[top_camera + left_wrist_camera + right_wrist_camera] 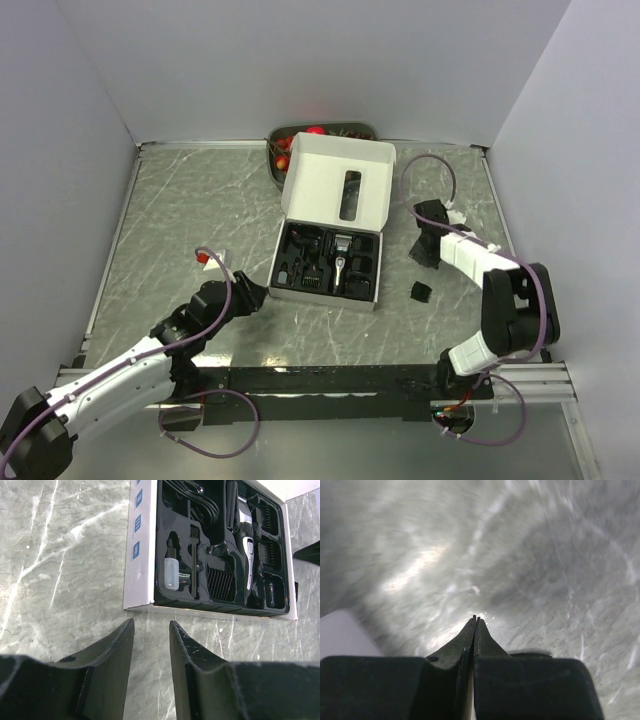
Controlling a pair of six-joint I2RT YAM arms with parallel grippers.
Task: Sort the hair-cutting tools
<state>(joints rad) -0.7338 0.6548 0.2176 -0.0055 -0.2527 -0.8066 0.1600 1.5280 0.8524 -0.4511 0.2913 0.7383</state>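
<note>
Top view: small black plastic clipper part [421, 291] lies loose toward the right edge of the marbled desk [180, 220]; right jaws near it could knock it. Left wrist: parted, empty left jaws face the white cardboard box [142, 545] wall shielding the slim black-and-silver hair clipper [245, 537]. Right wrist: those jaws shut, empty.

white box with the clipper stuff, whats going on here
Two arms are sorting a hair-clipper kit. The open white cardboard box holds the slim black-and-silver clipper and black comb guards. The left gripper hovers open and empty near the box's front; the right gripper is shut, empty. One small black plastic piece lies on the grey marbled table.
</note>
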